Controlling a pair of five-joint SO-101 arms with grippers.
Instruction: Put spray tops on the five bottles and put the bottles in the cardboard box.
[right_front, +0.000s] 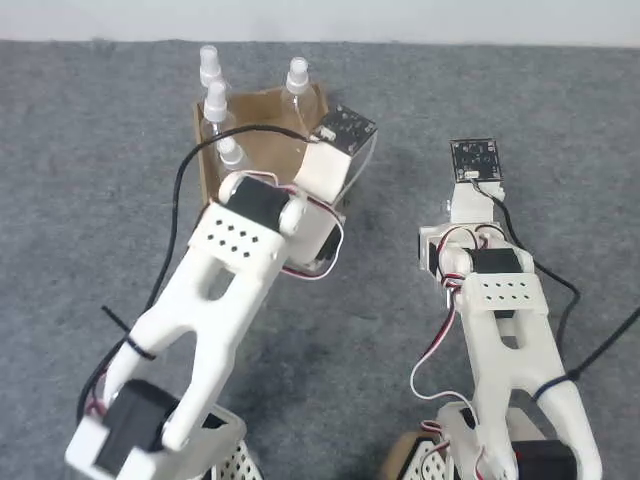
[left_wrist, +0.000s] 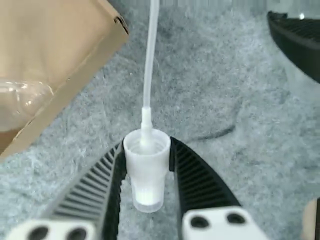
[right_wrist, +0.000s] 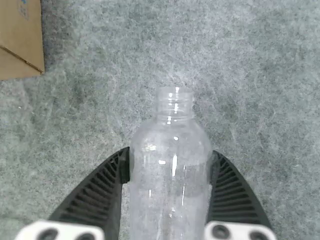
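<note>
The left claw (left_wrist: 146, 150) is pinching a white spray top (left_wrist: 146, 172) between its ribbed black jaws, one jaw pressed to each side of the cap. The spray top's thin dip tube (left_wrist: 150, 60) runs straight out beyond the jaw tips. This claw and its load hang just beside an outer wall of the cardboard box (left_wrist: 60, 45), over the grey worktop (left_wrist: 240, 100). The right claw (right_wrist: 170, 159) is clamped on the body of a clear bottle (right_wrist: 170, 195), a jaw on either flank. The bottle's threaded neck (right_wrist: 175, 97) is open, with no top on it, and points away from the claw. It is held well apart from the cardboard box, one corner of which shows at the edge of the right wrist view. In the high view the left arm leans over the near right corner of the cardboard box, and the right arm stands well off to the right of it. Inside the cardboard box stand four bottles (right_front: 215, 100), each already fitted with a spray top.
</note>
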